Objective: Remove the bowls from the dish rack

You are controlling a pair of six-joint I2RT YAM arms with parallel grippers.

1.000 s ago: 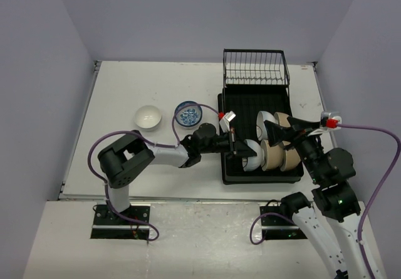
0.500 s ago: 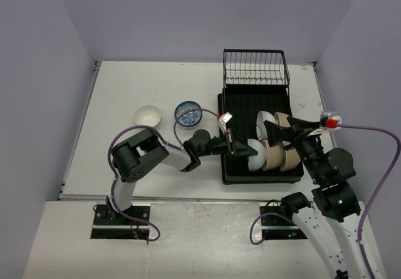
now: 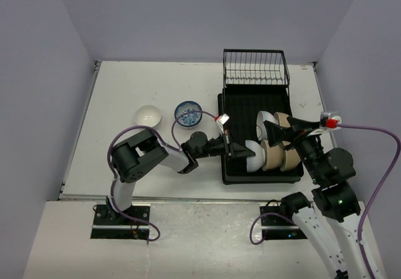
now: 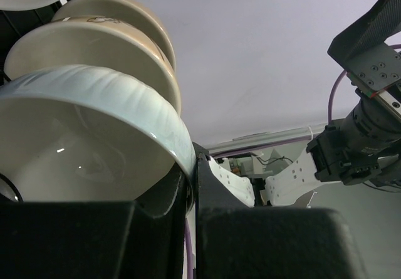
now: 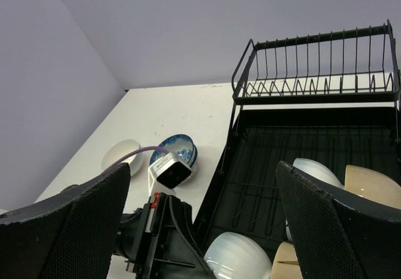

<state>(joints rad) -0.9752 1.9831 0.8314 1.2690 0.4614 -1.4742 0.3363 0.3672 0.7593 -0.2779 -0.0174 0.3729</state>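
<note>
Left tool (image 4: 192, 197) was pinching the rim of a white ribbed bowl (image 4: 94, 122), one finger inside the bowl and one outside. The bowl stood on edge in the near-left part of the dish rack (image 3: 224, 173), with its opening facing the left arm. It sat just beside two tan bowls (image 3: 273, 156) that also stood on edge in a row to its right. I could not tell from the top view whether the gripped bowl was off the tray floor.

Farther back in the tray there was another white bowl (image 3: 264, 122) and one more tan bowl (image 5: 376, 188), partly hidden by the right arm.

Right tool (image 3: 277, 132) hovered above the bowls in the rack, its fingers (image 5: 69, 229) spread wide and touching nothing.

The wire basket (image 3: 255, 69) stood at the far end of the rack.

Two bowls were out on the counter (image 3: 119, 84), left of the rack: a plain white bowl (image 3: 148, 116), and a blue-and-white patterned bowl (image 3: 188, 113) near it on the rack side. Both sat upright and apart from each other.
</note>
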